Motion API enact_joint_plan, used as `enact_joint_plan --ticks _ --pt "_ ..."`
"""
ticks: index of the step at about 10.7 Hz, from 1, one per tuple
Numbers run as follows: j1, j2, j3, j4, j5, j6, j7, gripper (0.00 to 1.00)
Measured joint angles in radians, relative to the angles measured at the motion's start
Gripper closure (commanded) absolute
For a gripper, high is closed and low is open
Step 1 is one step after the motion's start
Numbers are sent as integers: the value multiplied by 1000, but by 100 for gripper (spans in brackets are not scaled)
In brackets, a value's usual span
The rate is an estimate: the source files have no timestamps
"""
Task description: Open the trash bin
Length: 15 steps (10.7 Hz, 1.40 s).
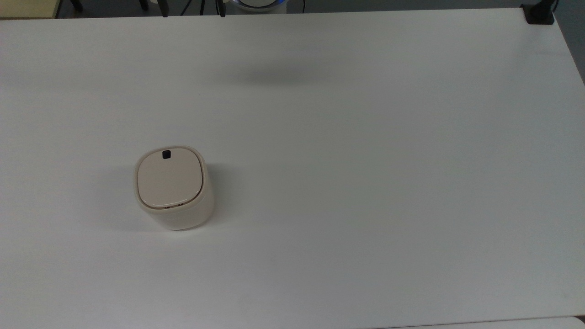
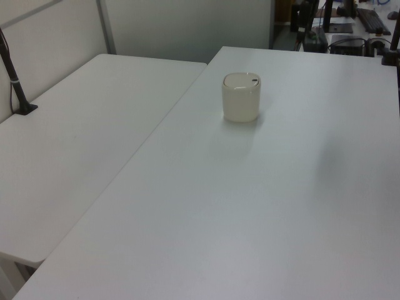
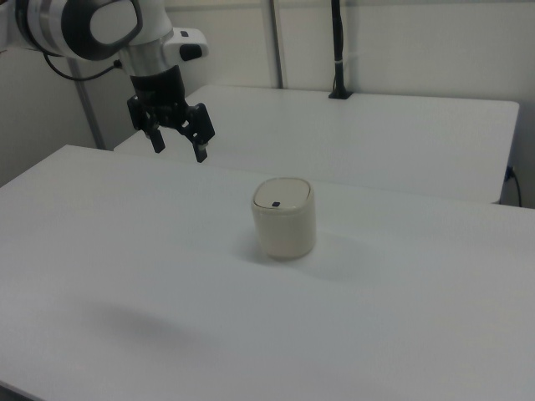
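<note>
The trash bin (image 3: 284, 217), lid closed and untouched, is seen at the counter's (image 3: 401, 301) centre, with the gripper (image 3: 177, 149) held spread at its ten o'clock, well apart, in the right view.

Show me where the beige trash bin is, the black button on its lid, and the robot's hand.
Small cream-beige plastic trash bin (image 1: 176, 208): top view, front body wall.
Small black square button (image 1: 166, 154): top view, centre of the button, near the lid's far edge.
Robot's black two-finger hand (image 3: 176, 150): right view, midway between its open fingertips.
</note>
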Motion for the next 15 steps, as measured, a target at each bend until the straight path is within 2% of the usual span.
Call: enact_joint_plan --ticks 15 --pt "0 2 1 -1 0 -19 0 0"
